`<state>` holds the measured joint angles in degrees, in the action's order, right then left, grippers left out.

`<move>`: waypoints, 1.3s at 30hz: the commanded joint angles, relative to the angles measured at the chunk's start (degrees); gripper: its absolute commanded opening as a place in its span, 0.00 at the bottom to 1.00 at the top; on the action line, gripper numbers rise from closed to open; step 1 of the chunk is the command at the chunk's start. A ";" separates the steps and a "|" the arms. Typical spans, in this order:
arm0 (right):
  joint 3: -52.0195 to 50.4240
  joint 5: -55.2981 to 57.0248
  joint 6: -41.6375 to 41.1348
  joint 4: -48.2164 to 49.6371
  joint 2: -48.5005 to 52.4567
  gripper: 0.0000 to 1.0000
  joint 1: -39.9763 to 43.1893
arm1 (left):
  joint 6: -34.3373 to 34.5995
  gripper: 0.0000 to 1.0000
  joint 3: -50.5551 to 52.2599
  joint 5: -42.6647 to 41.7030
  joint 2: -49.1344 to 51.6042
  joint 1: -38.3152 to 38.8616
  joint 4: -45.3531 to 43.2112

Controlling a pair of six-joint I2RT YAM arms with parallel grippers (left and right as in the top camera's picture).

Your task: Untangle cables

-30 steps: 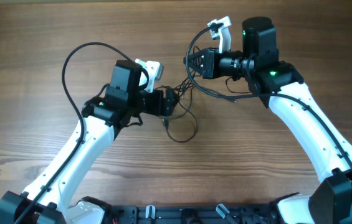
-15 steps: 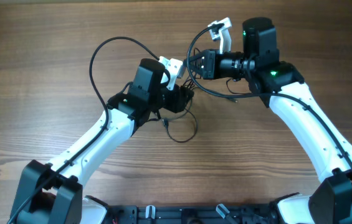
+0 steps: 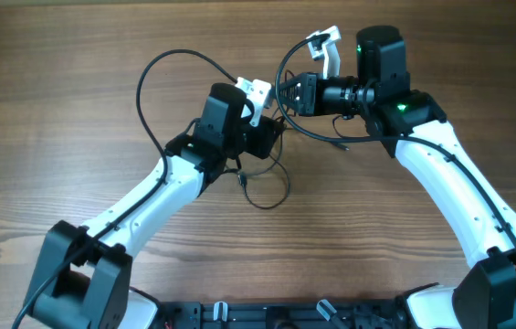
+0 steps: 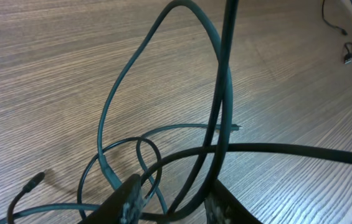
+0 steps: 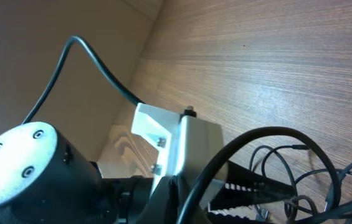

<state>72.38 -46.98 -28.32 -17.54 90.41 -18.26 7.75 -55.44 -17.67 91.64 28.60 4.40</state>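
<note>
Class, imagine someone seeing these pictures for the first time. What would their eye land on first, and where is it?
First, the two white-and-black arms rising from the bottom edge of the overhead view, with the left gripper and right gripper almost meeting over the middle of the wooden table. Next, the cables: thin black cords bunched between the grippers, one loose loop lying on the wood just below the left gripper.
</note>
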 commanded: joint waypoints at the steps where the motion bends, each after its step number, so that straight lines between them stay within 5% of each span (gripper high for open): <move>1: 0.85 -1.16 -0.33 0.26 -0.52 0.04 -0.42 | -1.33 0.21 -0.07 -1.33 1.01 1.90 -1.75; 3: 0.85 -1.16 -0.33 0.26 -0.52 0.05 -0.42 | -1.33 0.04 -0.07 0.61 1.01 1.88 -2.08; 9: 0.85 4.61 -0.11 -2.23 -0.55 0.05 4.28 | -1.36 0.04 -0.07 4.70 -5.40 -1.60 4.63; 14: 0.85 35.41 -4.33 -26.08 -0.52 0.04 17.59 | -1.38 0.04 -0.07 4.70 -19.10 -10.38 14.34; 20: 0.85 37.97 0.85 -36.13 -0.55 0.04 36.30 | -1.25 0.04 -0.07 5.01 -27.28 -21.27 16.98; 24: 0.92 37.94 2.03 -37.18 -1.86 0.04 45.59 | 16.65 0.04 -0.07 19.96 -27.12 -33.31 20.98; 30: 4.28 37.97 1.25 -35.76 -14.82 0.04 64.92 | 33.00 0.04 -0.07 19.58 -24.76 -56.48 29.59; 34: 4.28 28.00 -1.66 -35.58 -20.61 0.05 68.63 | 32.33 0.04 -0.07 0.13 -21.00 -62.25 29.05; 37: 4.22 13.03 5.49 -35.50 -20.55 0.08 64.50 | 18.01 0.04 -0.07 -22.49 -18.40 -58.55 24.44; 39: 4.22 11.04 7.61 -35.78 -20.57 0.13 59.10 | 13.20 0.04 -0.07 -28.37 -17.35 -52.83 23.43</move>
<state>75.81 -29.10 -24.91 -53.17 70.26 44.99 30.11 -55.31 -32.25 73.23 -29.61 28.27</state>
